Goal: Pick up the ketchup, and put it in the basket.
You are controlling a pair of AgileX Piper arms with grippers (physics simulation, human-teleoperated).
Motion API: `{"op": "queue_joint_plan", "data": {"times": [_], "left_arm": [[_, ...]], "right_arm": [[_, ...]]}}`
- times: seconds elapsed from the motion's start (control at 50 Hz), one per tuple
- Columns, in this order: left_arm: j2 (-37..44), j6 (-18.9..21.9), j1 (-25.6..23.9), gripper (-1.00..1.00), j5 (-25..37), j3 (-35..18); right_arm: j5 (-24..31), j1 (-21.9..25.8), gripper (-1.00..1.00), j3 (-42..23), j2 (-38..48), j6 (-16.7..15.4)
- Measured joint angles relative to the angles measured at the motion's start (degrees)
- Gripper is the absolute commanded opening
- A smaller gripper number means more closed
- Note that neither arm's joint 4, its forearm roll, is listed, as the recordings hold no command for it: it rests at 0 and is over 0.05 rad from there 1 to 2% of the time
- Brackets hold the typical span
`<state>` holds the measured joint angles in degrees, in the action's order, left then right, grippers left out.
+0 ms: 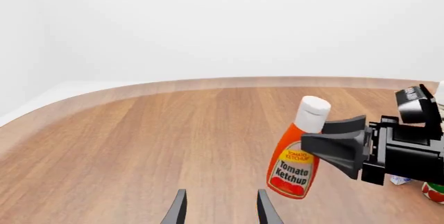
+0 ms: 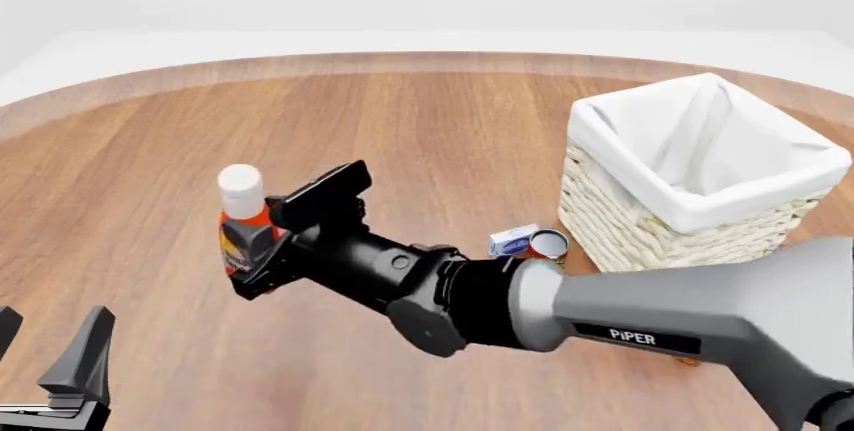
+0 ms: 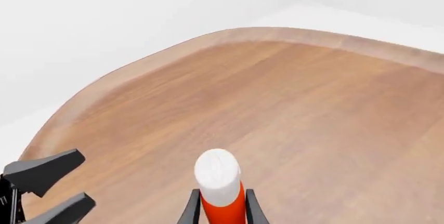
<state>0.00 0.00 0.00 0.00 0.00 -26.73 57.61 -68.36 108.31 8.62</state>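
The ketchup (image 2: 242, 229), a red-orange bottle with a white cap, is held slightly tilted over the left part of the table. My right gripper (image 2: 274, 241) reaches across from the right and is shut on its body. In the right wrist view the ketchup's white cap (image 3: 217, 173) stands between the right gripper (image 3: 220, 209) fingers. In the left wrist view the ketchup (image 1: 292, 168) is ahead with the right gripper (image 1: 313, 136) clamped on it. My left gripper (image 2: 54, 371) is open and empty at the near left. The basket (image 2: 667, 226), wicker with a white lining, stands at the far right.
A small blue-and-white item (image 2: 513, 239) and a red can (image 2: 547, 244) lie just left of the basket; they also show in the left wrist view, behind the right arm (image 1: 400, 180). The right arm's grey forearm (image 2: 694, 321) spans the near right. The table's curved edge (image 2: 400, 61) runs along the back.
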Motion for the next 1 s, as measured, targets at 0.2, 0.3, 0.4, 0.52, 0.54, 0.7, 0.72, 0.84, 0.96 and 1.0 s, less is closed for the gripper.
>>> {"op": "queue_joint_plan", "data": {"times": [0.2,0.3,0.4,0.52,0.54,0.7,0.72,0.84,0.96,1.0], "left_arm": [[0.0,0.0,0.0,1.00,0.0,0.0],[0.0,0.0,0.0,1.00,0.0,0.0],[0.0,0.0,0.0,1.00,0.0,0.0],[0.0,0.0,0.0,1.00,0.0,0.0],[0.0,0.0,0.0,1.00,0.0,0.0],[0.0,0.0,0.0,1.00,0.0,0.0],[0.0,0.0,0.0,1.00,0.0,0.0],[0.0,0.0,0.0,1.00,0.0,0.0],[0.0,0.0,0.0,1.00,0.0,0.0],[0.0,0.0,0.0,1.00,0.0,0.0]], "right_arm": [[-0.9,-5.6,-1.00,2.3,-5.4,-1.8],[-1.2,-8.0,-1.00,3.6,-8.3,-2.5],[-1.4,-10.0,-1.00,4.8,-10.7,-2.9],[-1.8,-12.1,-1.00,6.7,-13.7,-3.4],[-1.9,-12.4,-1.00,7.0,-14.2,-3.5],[-2.4,-14.9,-1.00,9.6,-18.1,-3.9],[-2.5,-15.2,-1.00,10.0,-18.6,-3.9],[-3.5,-17.8,-1.00,12.3,-21.7,-3.8],[-4.3,-20.7,-1.00,14.5,-24.7,-3.7],[-4.5,-21.7,-1.00,15.0,-25.7,-3.8]]}}
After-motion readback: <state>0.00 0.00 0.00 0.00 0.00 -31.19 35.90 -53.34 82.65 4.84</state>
